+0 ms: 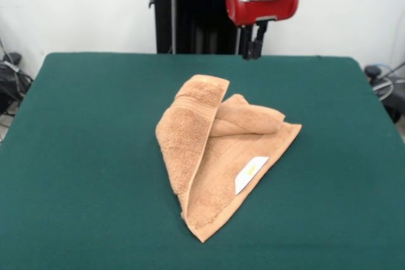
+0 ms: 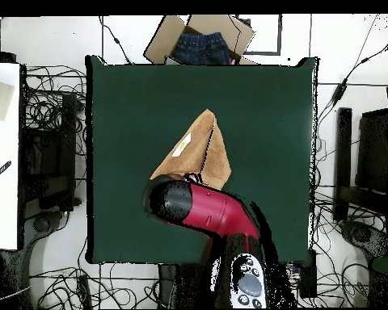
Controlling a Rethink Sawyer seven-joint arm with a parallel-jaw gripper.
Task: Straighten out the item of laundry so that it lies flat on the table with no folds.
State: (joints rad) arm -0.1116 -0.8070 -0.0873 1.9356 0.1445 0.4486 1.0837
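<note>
Nearest us in the front view lies bare green felt, and just beyond it the pointed corner of the towel (image 1: pixel 218 156). We see the tan cloth folded into a rough triangle near the middle of the table (image 1: pixel 82 156), one flap doubled over along its 9 o'clock side and another bunched toward 2 o'clock. A small white label (image 1: pixel 251 174) shows on the open face, toward 4 o'clock from the towel's middle (it carries a faint yellow mark we cannot read).

Farther back, at 12 o'clock, the gripper (image 1: pixel 252 43) hangs high above the far edge of the towel, apart from it. Its dark fingers sit close together with nothing between them. Above them is the red cuff of the arm (image 1: pixel 262 4).

From overhead, the red and black arm (image 2: pixel 205 208) covers the towel's (image 2: pixel 201 149) 6 o'clock edge, hiding the gripper. Off the table at 12 o'clock sits an open cardboard box (image 2: pixel 169 39) holding dark blue fabric (image 2: pixel 201 48); cables (image 2: pixel 48 105) sprawl over the floor at 9 o'clock and 3 o'clock
</note>
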